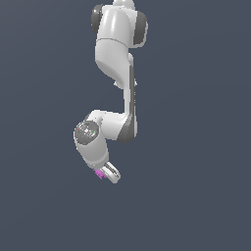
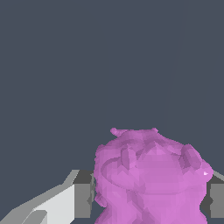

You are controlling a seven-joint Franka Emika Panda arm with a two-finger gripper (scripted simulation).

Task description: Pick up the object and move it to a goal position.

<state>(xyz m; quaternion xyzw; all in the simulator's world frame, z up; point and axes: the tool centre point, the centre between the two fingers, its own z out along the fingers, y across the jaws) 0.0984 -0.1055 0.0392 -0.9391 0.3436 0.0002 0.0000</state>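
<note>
Everything sits against a flat, plain slate-grey backdrop with no visible edges, and there's open space on all sides. The white arm (image 1: 117, 73) hangs down from the top, folded at the elbow, wrist angled down. Its gripper (image 1: 105, 173) is clamped on the magenta lump (image 2: 151, 179), with a finger pad (image 2: 82, 200) pressed against each side.

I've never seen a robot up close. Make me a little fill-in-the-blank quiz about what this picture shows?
1. The lump between the fingers is coloured ____.
2. The gripper has ____ fingers, one on each side of the lump.
3. The arm is mostly ____ in colour.
4. Compared with the gripper, the lump in the exterior view looks much ____.

Missing words: pink; two; white; smaller
</note>
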